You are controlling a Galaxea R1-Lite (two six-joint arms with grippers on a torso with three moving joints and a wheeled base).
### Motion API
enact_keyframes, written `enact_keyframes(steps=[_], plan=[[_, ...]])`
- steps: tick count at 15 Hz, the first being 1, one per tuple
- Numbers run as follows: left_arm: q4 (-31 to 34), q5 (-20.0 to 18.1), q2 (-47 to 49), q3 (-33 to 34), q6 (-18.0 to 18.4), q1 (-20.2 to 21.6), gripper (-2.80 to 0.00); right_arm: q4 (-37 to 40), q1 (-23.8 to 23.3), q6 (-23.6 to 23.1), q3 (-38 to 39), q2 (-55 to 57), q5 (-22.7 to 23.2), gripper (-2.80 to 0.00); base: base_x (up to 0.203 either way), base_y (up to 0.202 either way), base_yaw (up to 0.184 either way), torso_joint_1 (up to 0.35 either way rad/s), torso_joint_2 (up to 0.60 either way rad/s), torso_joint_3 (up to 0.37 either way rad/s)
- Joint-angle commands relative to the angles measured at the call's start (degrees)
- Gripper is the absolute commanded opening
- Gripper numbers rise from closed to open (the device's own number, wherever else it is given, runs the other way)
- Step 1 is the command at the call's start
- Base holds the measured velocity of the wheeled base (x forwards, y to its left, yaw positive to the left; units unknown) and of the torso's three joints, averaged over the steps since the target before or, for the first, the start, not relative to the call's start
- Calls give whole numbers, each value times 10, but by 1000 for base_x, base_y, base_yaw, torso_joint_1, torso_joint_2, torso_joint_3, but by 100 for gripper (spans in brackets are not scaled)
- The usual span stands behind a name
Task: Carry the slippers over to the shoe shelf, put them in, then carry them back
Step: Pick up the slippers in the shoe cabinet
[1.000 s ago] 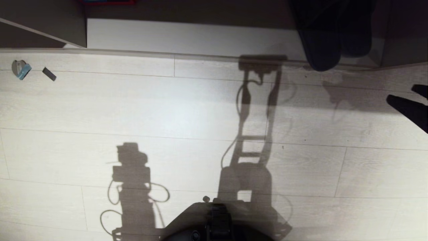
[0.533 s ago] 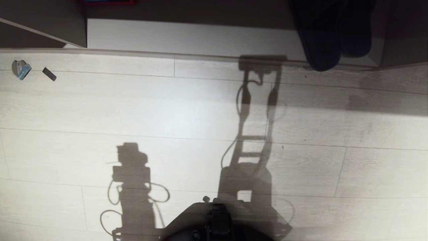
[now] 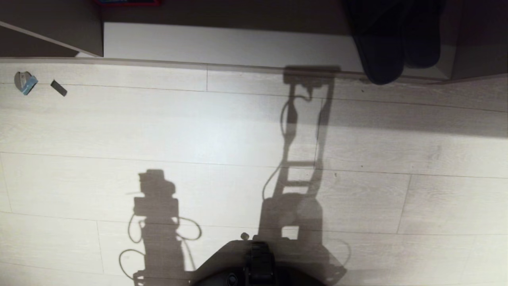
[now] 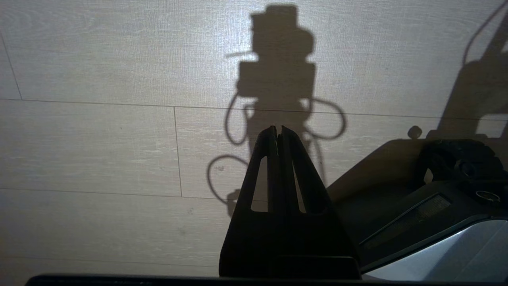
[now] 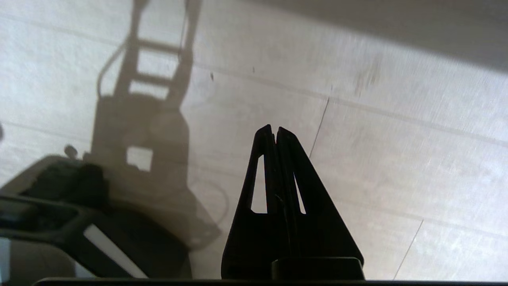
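The dark slippers point(image 3: 391, 43) lie side by side in the shoe shelf point(image 3: 238, 43), at the right end of its pale base board, with one heel jutting over the front edge. Neither arm shows in the head view. My left gripper point(image 4: 278, 129) is shut and empty, hanging over bare floor beside my base. My right gripper point(image 5: 274, 129) is also shut with nothing in it, over bare floor on the other side of my base point(image 5: 79, 222).
A vertical divider point(image 3: 91, 28) bounds the cubby on the left, and another panel point(image 3: 476, 39) stands right of the slippers. Small scraps point(image 3: 24, 82) and a dark strip point(image 3: 58, 87) lie on the pale plank floor point(image 3: 198, 131) at far left.
The right gripper, seen at the right edge of the head view a second ago, has drawn back out of that view. The slippers stayed put in the shelf.
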Motion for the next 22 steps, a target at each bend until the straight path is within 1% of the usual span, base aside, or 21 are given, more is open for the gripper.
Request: enact_keyframes(steps=[1, 3, 4, 5, 6, 10, 22], plan=[[0, 0, 0, 0, 0, 0, -280, -5, -5, 2, 66, -40, -2, -280, 0, 0, 0, 0, 0, 0], [0, 0, 0, 0, -1, 0, -280, -22, -7, 10, 117, -66, -6, -280, 0, 0, 0, 0, 0, 0], [0, 0, 0, 0, -1, 0, -280, -13, -8, 15, 122, -73, -20, -280, 0, 0, 0, 0, 0, 0], [0, 0, 0, 0, -1, 0, -280, 16, -8, 18, 122, -75, -25, -280, 0, 0, 0, 0, 0, 0], [0, 0, 0, 0, -1, 0, -280, 27, -8, 28, 119, -75, -26, -280, 0, 0, 0, 0, 0, 0], [0, 0, 0, 0, -2, 0, -280, 24, -8, 30, 120, -75, -26, -280, 0, 0, 0, 0, 2, 122], [0, 0, 0, 0, -3, 0, -280, 23, -8, 31, 120, -75, -25, -280, 0, 0, 0, 3, 2, 198]])
